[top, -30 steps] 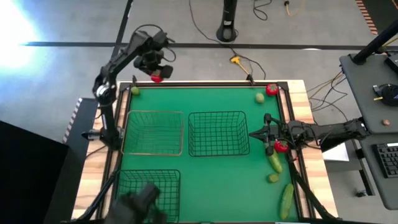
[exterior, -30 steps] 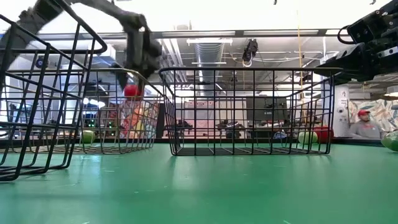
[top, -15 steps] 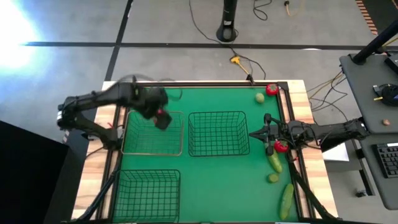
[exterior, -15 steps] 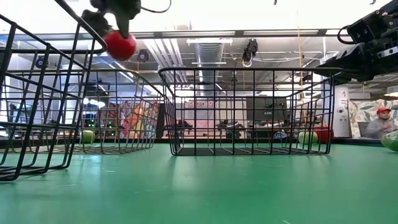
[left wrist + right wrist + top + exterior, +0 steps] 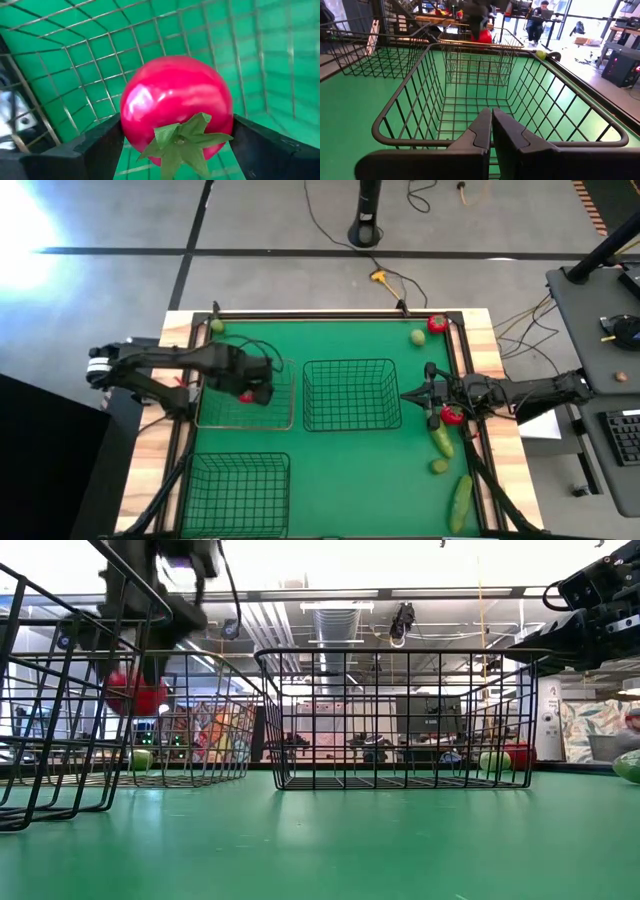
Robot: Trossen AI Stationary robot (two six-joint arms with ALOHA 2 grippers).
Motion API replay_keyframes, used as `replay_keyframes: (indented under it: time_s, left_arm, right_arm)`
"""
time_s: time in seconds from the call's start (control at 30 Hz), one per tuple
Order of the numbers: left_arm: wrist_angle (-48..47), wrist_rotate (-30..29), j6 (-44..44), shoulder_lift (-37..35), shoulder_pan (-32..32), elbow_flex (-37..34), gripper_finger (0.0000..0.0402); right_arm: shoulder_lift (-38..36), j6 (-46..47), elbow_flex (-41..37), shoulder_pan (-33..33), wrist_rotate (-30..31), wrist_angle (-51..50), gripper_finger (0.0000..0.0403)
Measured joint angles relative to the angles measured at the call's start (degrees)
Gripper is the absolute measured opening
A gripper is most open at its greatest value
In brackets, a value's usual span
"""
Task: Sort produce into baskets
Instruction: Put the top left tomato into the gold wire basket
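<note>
My left gripper point(image 5: 250, 388) is shut on a red tomato point(image 5: 175, 107) with a green leafy stem, over the paler wire basket point(image 5: 215, 418) at the table's left. In the low view the tomato point(image 5: 137, 695) hangs below that basket's rim. A dark basket point(image 5: 350, 425) stands at mid table, and another basket point(image 5: 240, 492) sits at the near left. My right gripper point(image 5: 405, 395) waits shut at the middle basket's right wall. More produce lies at the right: a tomato point(image 5: 452, 416), two cucumbers point(image 5: 442, 440) point(image 5: 460, 500) and a small green fruit point(image 5: 439, 467). My left gripper pinches the tomato's two opposite sides point(image 5: 131, 131) between its two fingers point(image 5: 97, 147), which come from above and point down. The tomato is upright, stem end up, lifted clear of the basket's floor and inside its walls.
A yellow-green fruit point(image 5: 217, 326) lies at the far left corner. Another one point(image 5: 416, 336) and a tomato point(image 5: 437, 324) lie at the far right corner. Bare green mat stretches between the near basket and the cucumbers.
My left gripper has carried the tomato from the table's far left corner toward the near edge and down, rolling about its own axis on the way. The tomato now hangs inside the paler basket. Its hold has stayed shut.
</note>
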Motion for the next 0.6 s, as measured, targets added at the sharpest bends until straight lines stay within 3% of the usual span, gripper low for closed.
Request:
replay_keyframes:
  time_s: [0.2,0.6]
  left_arm:
    - [8.4,1.6,-0.2,3.7,5.9,-3.9,0.031]
    - [9.1,3.1,-2.3,11.9,6.4,-3.9,0.0327]
  right_arm:
    - [0.0,0.0,0.0,0.0,0.0,0.0,0.0009]
    - [0.0,0.0,0.0,0.0,0.0,0.0,0.0009]
